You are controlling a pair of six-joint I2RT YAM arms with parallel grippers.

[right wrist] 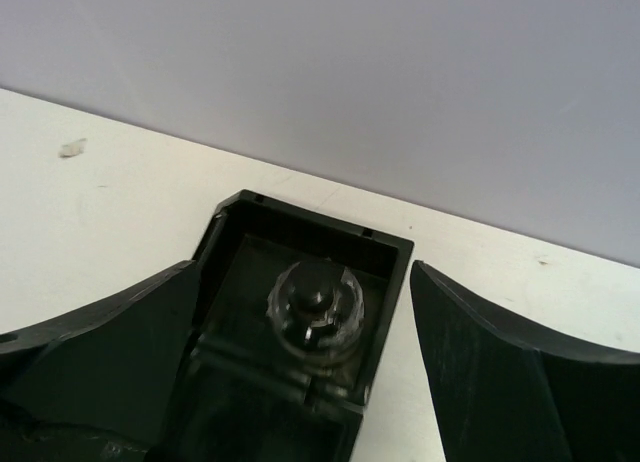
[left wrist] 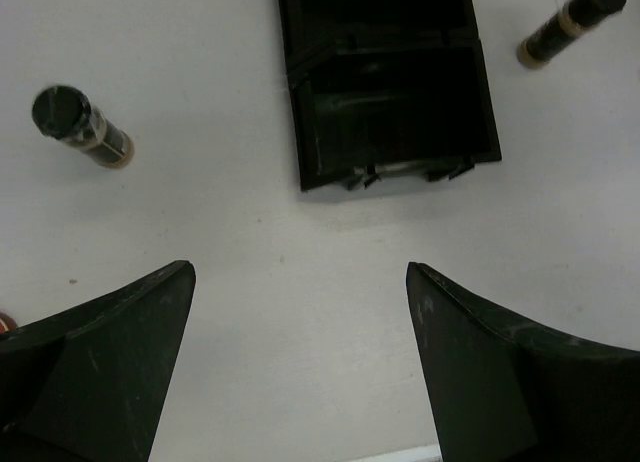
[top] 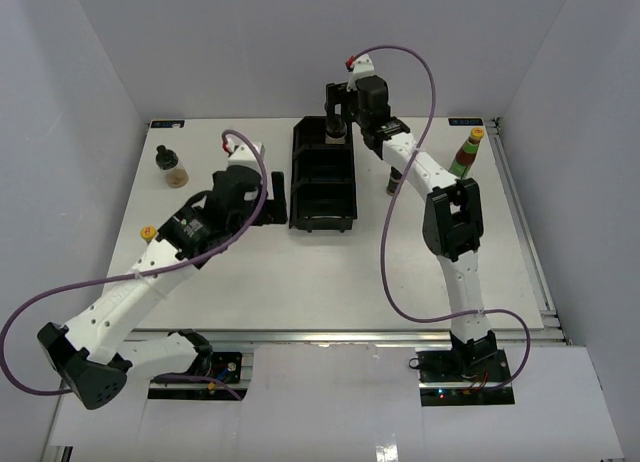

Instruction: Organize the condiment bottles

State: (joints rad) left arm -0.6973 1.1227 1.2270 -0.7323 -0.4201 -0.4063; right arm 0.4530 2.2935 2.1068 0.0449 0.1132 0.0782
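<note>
White counter (top: 250, 282) carries a long black compartmented plastic tray (top: 322, 197), set near-to-far at centre.

Right hand (right wrist: 302, 272) hangs over the tray's far compartment, fingers spread, released. A short black-capped jar (right wrist: 312, 307) stands in that compartment between the fingers; no contact visible.

Left hand (left wrist: 298, 272) is spread wide, empty, above bare counter just left of the tray.

A tall slim red-brown sauce bottle with green label and yellow cap (top: 465, 154) stands upright at far right. A second yellow cap (top: 147, 232) shows beside the left arm.

A tan-filled black-capped jar (top: 170, 166) stands far left. A dark jar (top: 393, 185) stands just right of the tray.
</note>
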